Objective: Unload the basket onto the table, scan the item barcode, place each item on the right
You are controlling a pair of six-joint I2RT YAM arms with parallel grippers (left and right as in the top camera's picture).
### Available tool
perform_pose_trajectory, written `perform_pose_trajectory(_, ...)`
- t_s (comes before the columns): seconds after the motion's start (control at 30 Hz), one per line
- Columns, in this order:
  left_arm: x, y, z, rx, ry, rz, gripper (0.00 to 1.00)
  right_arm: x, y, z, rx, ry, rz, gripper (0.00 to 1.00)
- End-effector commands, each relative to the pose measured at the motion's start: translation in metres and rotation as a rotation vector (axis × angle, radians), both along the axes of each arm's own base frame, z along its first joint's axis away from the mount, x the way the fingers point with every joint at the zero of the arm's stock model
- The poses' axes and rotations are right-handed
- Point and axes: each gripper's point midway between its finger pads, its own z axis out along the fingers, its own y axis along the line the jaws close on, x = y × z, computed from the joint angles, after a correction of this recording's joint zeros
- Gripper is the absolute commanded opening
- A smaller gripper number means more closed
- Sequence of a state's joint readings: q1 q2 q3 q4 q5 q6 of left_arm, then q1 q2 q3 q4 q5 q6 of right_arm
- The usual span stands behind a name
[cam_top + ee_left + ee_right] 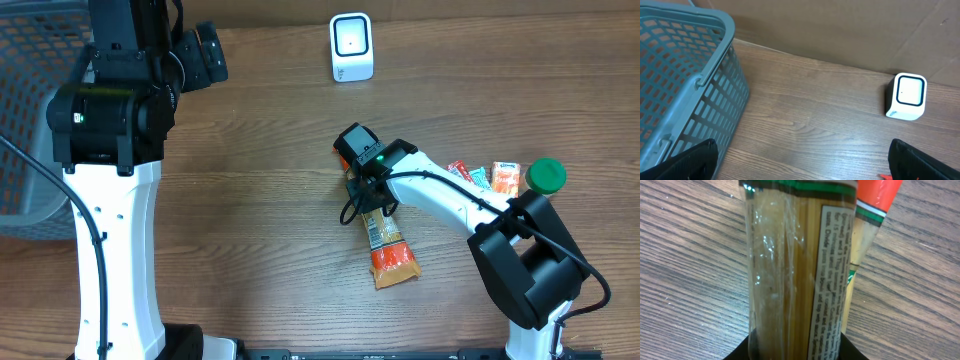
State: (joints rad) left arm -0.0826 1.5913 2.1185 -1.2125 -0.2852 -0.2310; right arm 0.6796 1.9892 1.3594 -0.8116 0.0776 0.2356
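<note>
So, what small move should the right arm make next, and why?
Probably open the fingers of the right gripper, then close them again firmly on the pasta packet. The packet lies flat on the table and sits between the fingers in the wrist view, while the scanner stands apart, so it needs a secure hold first.

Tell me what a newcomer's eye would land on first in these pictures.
The right gripper at mid-table, down over a clear spaghetti pack with an orange end that lies flat between its fingers. Next, the white scanner at the far edge, well apart from the pack, and the blue-grey basket at the left.
</note>
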Motion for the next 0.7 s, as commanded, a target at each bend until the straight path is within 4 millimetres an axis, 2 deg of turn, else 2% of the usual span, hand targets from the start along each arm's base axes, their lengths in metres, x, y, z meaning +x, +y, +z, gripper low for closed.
perform_pose_trajectory(0.0,-0.001,0.003,0.005,0.019,-0.010,0.001,1.00,0.001,0.003,-0.006,0.009,0.009,-0.003,0.17)
perform_pose_trajectory(0.1,-0.001,0.003,0.005,0.019,-0.010,0.001,1.00,-0.001,0.001,-0.007,0.003,0.020,-0.002,0.18)
perform_pose_trajectory(0.17,-0.001,0.003,0.005,0.019,-0.010,0.001,1.00,-0.007,0.002,-0.007,0.004,0.042,0.050,0.25)
perform_pose_trajectory(0.23,-0.001,0.003,0.005,0.019,-0.010,0.001,1.00,-0.013,0.003,-0.008,0.001,0.066,0.128,0.36)
perform_pose_trajectory(0.37,-0.001,0.003,0.005,0.019,-0.010,0.001,1.00,-0.016,-0.002,-0.009,-0.025,0.075,0.168,0.52)
perform_pose_trajectory(0.57,-0.001,0.003,0.005,0.019,-0.009,0.001,1.00,-0.011,0.002,-0.008,-0.010,0.054,0.167,0.56)
perform_pose_trajectory(0.67,-0.001,0.003,0.005,0.019,-0.009,0.001,1.00,-0.007,0.006,-0.007,0.002,0.037,0.168,0.64)
